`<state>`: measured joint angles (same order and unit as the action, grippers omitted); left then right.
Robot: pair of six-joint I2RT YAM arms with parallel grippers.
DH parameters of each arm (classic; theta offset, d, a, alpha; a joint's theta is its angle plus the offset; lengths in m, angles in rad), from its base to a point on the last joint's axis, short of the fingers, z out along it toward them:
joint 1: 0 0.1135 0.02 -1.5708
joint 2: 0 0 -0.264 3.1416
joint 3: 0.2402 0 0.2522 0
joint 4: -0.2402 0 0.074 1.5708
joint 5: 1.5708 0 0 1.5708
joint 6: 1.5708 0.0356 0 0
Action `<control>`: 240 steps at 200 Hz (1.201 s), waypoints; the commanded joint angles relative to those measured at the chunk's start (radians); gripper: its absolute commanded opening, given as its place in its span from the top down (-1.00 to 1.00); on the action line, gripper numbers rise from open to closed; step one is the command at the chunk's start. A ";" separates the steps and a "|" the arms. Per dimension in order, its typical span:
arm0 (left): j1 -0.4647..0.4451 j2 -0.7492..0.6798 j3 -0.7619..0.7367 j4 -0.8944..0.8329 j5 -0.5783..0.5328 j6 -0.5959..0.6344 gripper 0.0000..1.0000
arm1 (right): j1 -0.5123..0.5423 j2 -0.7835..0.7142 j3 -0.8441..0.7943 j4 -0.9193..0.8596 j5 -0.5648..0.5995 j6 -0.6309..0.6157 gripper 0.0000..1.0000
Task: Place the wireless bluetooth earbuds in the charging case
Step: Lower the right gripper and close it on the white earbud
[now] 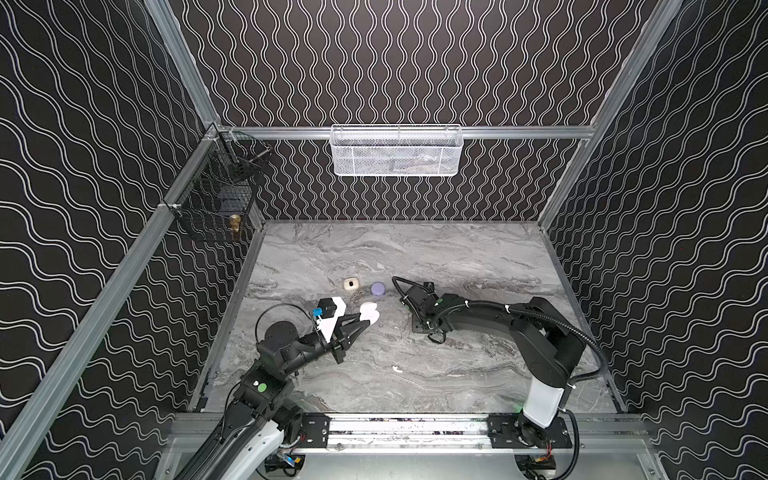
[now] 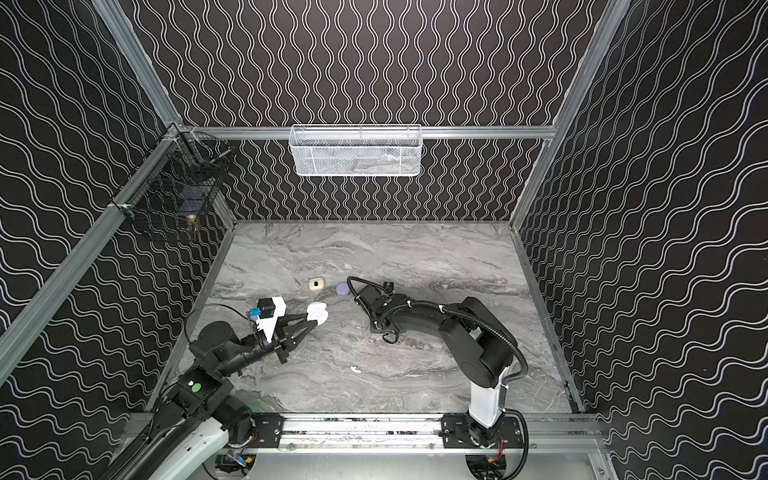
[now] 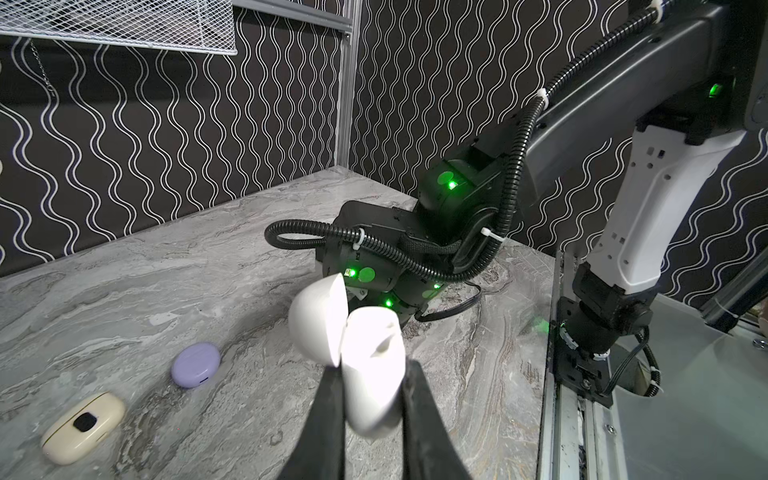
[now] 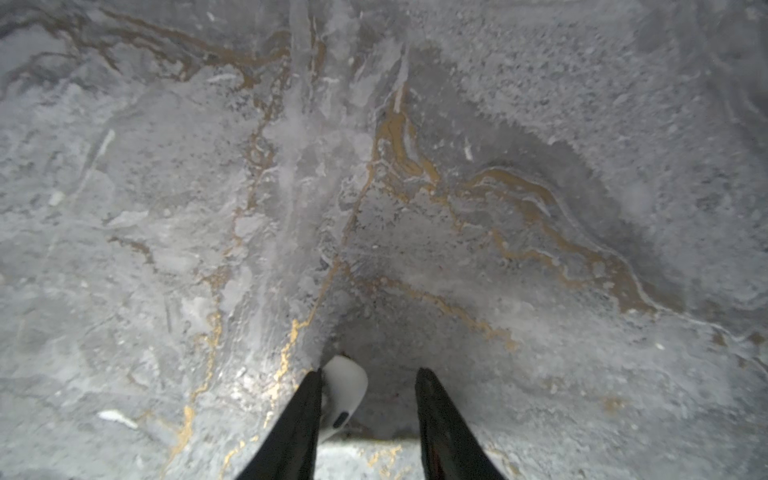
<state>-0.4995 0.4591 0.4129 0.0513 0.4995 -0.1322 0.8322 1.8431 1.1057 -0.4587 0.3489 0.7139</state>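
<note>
My left gripper [image 3: 371,368] is shut on the body of a white charging case [image 3: 374,374], held above the table with its lid [image 3: 318,320] swung open. Both top views show this case [image 1: 370,312] [image 2: 318,311] at the left gripper's tips. My right gripper [image 4: 369,372] points down at the marble table, open. A white earbud [image 4: 344,390] lies between its fingers, against one finger and well apart from the other. A second white earbud [image 1: 397,368] [image 2: 354,368] lies loose on the table nearer the front rail.
A shut cream case [image 1: 350,284] [image 3: 83,428] and a shut lavender case [image 1: 377,288] [image 3: 195,365] lie behind the left gripper. A white mesh basket [image 1: 395,151] hangs on the back wall, and a black wire basket [image 1: 216,199] on the left wall.
</note>
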 commanded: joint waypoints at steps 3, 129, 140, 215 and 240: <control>0.000 0.002 0.004 0.024 0.004 -0.009 1.00 | 0.002 0.009 0.009 0.031 -0.030 0.002 0.19; 0.001 -0.001 0.004 0.019 -0.004 -0.006 1.00 | 0.013 0.048 0.044 0.043 -0.062 -0.006 0.34; -0.001 -0.001 0.004 0.018 -0.004 -0.006 1.00 | 0.016 0.048 0.043 0.038 -0.055 -0.005 0.35; 0.000 -0.010 0.005 0.016 -0.003 -0.008 1.00 | 0.018 0.045 0.026 0.000 -0.010 0.013 0.34; 0.001 -0.010 0.004 0.014 -0.003 -0.008 1.00 | 0.021 0.048 0.029 -0.004 -0.009 0.013 0.35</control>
<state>-0.4995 0.4515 0.4129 0.0490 0.4946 -0.1322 0.8501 1.8870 1.1366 -0.4053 0.3332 0.7025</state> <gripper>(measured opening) 0.177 0.330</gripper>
